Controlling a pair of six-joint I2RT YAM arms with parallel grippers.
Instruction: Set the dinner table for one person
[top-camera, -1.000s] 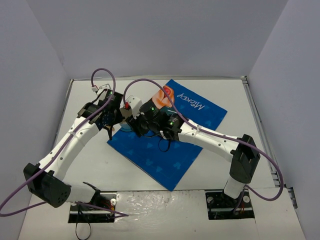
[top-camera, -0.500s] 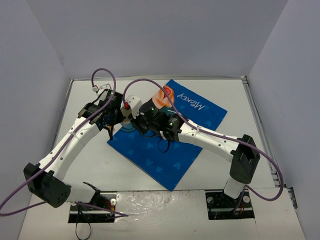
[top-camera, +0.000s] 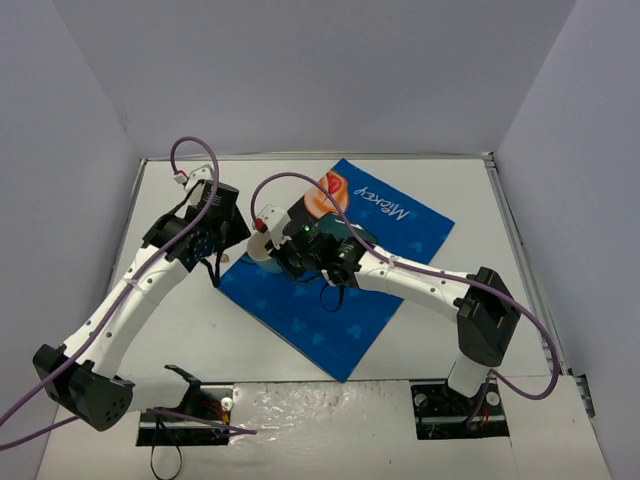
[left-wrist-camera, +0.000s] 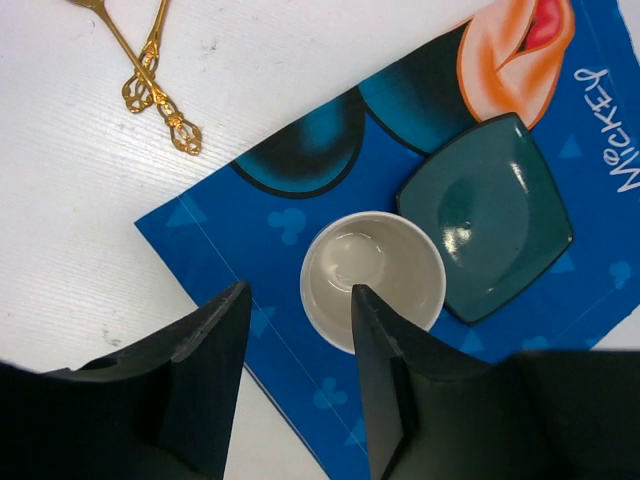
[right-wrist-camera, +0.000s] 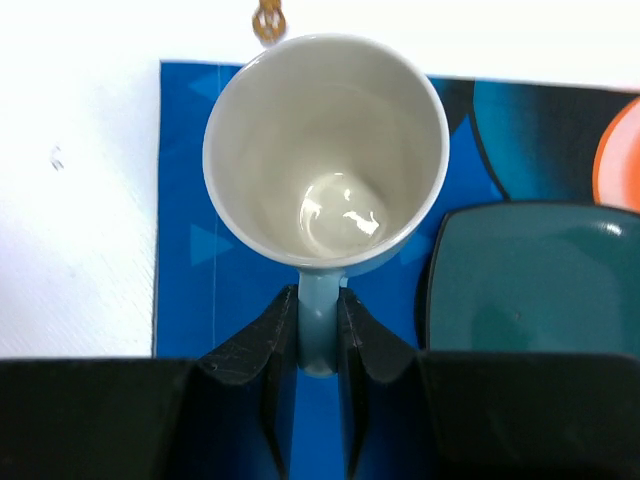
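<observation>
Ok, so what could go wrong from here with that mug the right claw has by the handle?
1. The right claw grips the mug only by its thin handle, so the mug could swivel or tip when moved.
2. The teal plate sits close beside the mug; a sideways shift may knock it.
3. The left claw hangs open near the mug, so the two claws could bump.

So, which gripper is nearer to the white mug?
Right. The right gripper is shut on the handle of the white mug; the left gripper is open beside the mug, not touching it.
</observation>
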